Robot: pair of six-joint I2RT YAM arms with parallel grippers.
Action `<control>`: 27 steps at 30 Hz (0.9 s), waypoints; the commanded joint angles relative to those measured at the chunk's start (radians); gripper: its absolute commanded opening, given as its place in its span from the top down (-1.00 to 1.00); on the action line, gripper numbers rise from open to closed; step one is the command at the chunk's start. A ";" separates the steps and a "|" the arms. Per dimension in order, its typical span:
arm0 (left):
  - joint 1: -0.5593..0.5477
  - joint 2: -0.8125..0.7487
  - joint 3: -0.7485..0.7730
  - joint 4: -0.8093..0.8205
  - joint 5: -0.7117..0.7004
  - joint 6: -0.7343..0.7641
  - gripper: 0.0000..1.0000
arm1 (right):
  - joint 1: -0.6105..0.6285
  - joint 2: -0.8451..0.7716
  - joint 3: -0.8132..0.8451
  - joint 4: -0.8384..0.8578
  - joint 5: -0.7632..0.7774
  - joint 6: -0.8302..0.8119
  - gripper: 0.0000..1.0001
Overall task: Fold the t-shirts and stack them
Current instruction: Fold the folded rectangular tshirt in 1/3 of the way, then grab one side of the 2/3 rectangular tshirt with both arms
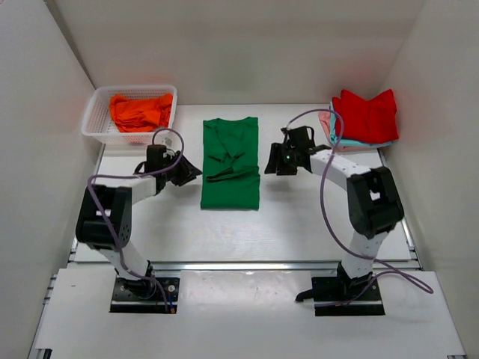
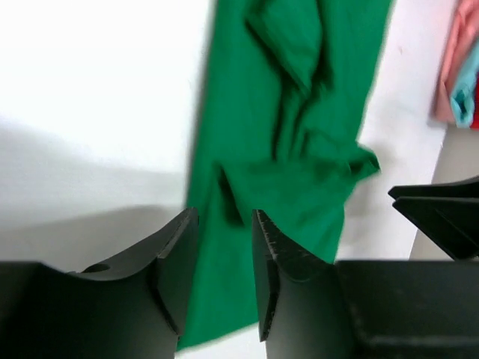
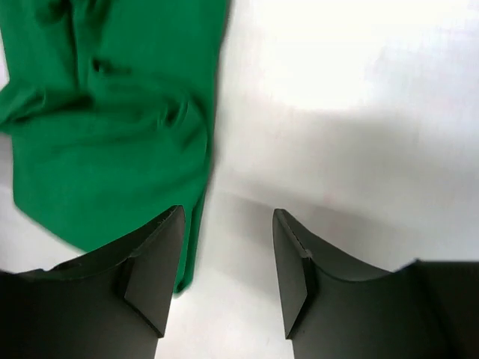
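Observation:
A bright green t-shirt [image 1: 230,163] lies flat mid-table, folded lengthwise into a narrow strip with a sleeve bunched across its middle. My left gripper [image 1: 188,170] sits just off its left edge, and my right gripper [image 1: 274,159] just off its right edge. In the left wrist view the gripper [image 2: 224,224] is open, and the green t-shirt [image 2: 292,134] shows on the table beyond the gap, not between the pads. The right gripper [image 3: 228,221] is open over bare table, with the green t-shirt [image 3: 112,127] to the left of its left finger.
A white mesh basket [image 1: 96,114] at the back left holds an orange t-shirt [image 1: 138,111]. At the back right a folded red t-shirt [image 1: 367,114] tops a stack with pink and light blue layers [image 1: 329,129]. White walls close in on three sides.

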 commanded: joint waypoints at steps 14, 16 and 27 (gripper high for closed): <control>-0.256 -0.454 -0.431 0.060 -0.379 -0.098 -0.02 | 0.193 -0.340 -0.590 0.440 0.082 0.391 0.04; -0.253 -0.431 -0.427 0.077 -0.379 -0.095 -0.03 | 0.209 -0.313 -0.596 0.483 0.063 0.411 0.03; -0.293 -0.212 -0.386 0.233 -0.342 -0.154 0.24 | 0.215 -0.133 -0.490 0.483 -0.012 0.388 0.96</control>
